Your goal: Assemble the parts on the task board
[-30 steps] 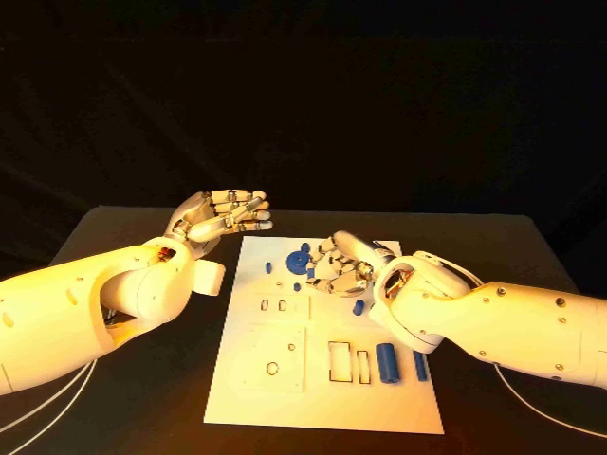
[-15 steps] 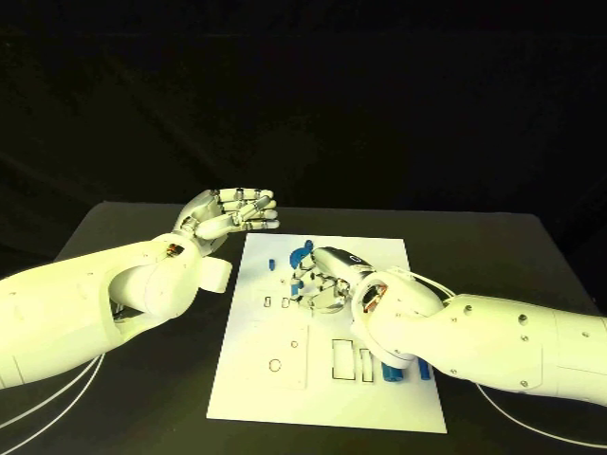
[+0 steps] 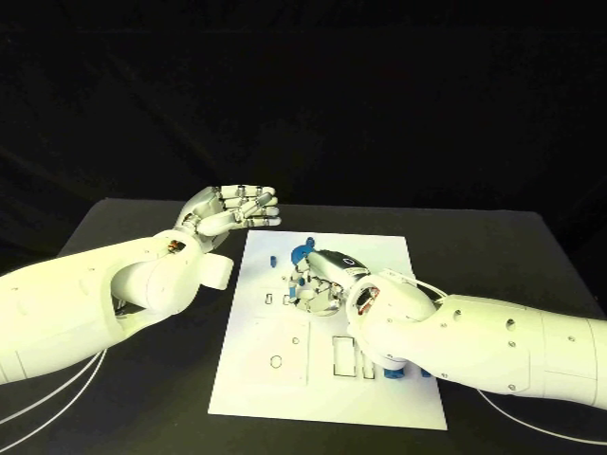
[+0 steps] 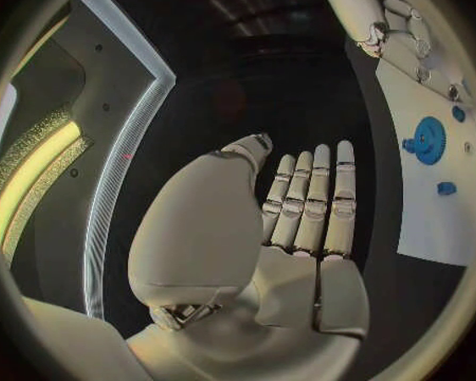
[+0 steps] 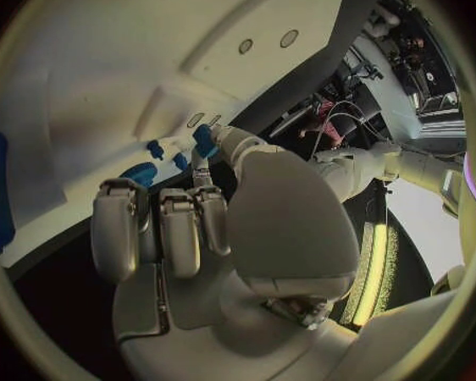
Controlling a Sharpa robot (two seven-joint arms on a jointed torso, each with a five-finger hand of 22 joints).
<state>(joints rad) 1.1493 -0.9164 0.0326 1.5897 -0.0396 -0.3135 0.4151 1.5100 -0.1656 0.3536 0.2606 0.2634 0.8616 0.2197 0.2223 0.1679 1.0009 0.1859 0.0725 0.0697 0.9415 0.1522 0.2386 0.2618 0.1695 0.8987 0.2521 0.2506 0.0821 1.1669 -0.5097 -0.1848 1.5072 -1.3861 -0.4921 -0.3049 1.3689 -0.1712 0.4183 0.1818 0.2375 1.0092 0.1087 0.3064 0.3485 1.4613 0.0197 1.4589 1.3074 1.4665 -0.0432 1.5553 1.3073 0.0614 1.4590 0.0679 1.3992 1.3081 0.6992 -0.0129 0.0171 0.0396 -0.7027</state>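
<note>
White task board (image 3: 256,379) lies on our black bench (image 3: 126,237), blue parts (image 3: 301,254) on it. Our right hand (image 3: 324,280) pinches one blue part (image 5: 204,140) over it. Our left hand (image 3: 229,213) hangs released beside the board.

The board (image 3: 334,379) looks like a matt white plate, smooth and flat, and the table (image 3: 126,237) under it is a dull black with no shine. The parts look like smooth blue plastic: the gear (image 4: 425,140) has a slight sheen, and the peg (image 5: 205,140) pinched in the right hand (image 3: 324,282) looks the same. Both hands, the left hand (image 3: 231,210) too, have some silvery, metallic-looking parts with darker seams, while the arms (image 3: 71,303) are smooth glossy white shells that look like plastic.
</note>
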